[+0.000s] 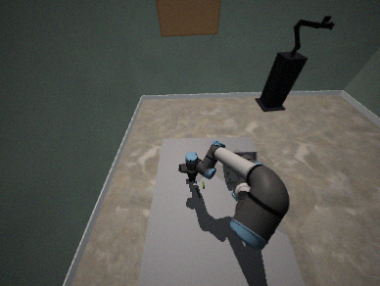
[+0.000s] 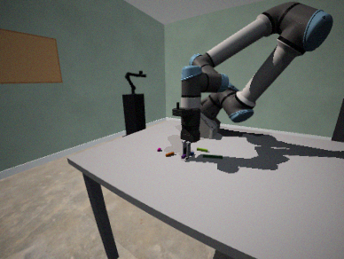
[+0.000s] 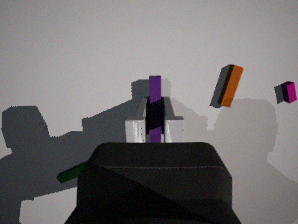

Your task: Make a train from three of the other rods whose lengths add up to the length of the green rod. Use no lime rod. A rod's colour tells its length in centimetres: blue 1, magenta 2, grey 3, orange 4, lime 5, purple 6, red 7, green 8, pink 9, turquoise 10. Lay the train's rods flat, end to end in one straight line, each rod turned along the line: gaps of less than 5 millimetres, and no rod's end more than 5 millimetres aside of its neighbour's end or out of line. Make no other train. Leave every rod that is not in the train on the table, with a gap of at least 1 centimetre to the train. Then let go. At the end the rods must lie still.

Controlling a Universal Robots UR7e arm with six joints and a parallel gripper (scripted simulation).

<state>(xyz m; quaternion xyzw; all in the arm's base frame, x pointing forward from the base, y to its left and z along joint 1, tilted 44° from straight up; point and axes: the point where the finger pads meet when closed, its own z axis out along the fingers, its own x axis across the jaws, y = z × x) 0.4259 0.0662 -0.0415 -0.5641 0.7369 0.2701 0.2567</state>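
Purple rod clamped in my jaws
If I released it crooked, its end could miss the orange rod line.

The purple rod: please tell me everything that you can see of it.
The purple rod is a slim, straight bar with square edges and a plain matt look. The pincer is shut on it: a pale finger presses each side, near its middle. It points away from the wrist camera, low over the table. Whether it touches the table is unclear.
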